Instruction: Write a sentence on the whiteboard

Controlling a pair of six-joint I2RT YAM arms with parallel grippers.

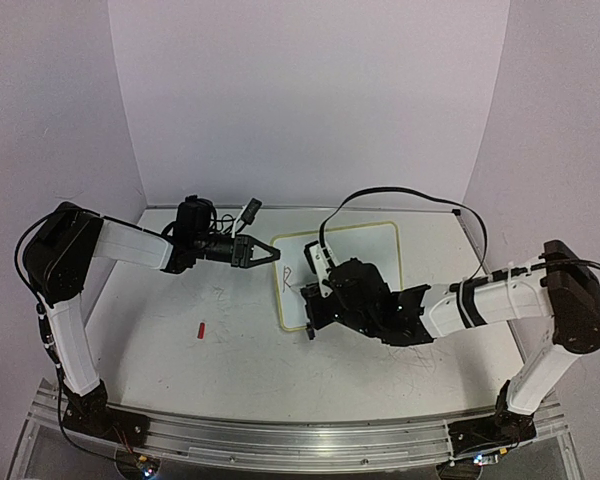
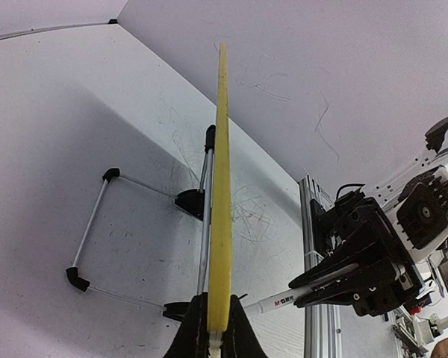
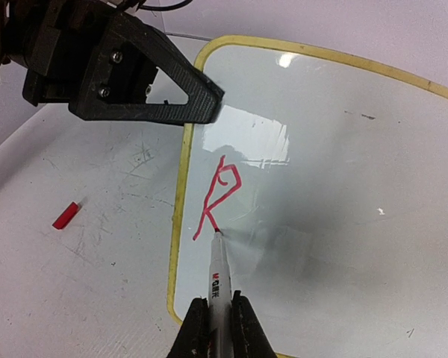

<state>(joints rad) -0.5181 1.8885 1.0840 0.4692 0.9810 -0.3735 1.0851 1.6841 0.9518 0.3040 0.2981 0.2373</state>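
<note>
The whiteboard (image 1: 365, 245), white with a pale yellow rim, stands tilted at the table's middle. My left gripper (image 1: 265, 252) is shut on its upper left rim; in the left wrist view the rim (image 2: 221, 186) runs edge-on out of that gripper (image 2: 218, 328). My right gripper (image 3: 218, 317) is shut on a white marker (image 3: 219, 276). The marker's red tip touches the board at the foot of a red letter R (image 3: 220, 195). That R is all that shows of the sentence, near the board's left edge (image 3: 343, 186). The left wrist view also shows the marker (image 2: 284, 302) held against the board.
A small red marker cap (image 1: 200, 328) lies on the scribbled white tabletop left of the board. The board's wire legs with black feet (image 2: 97, 216) rest on the table behind it. An aluminium rail (image 1: 300, 440) runs along the near edge. Walls close in the back and sides.
</note>
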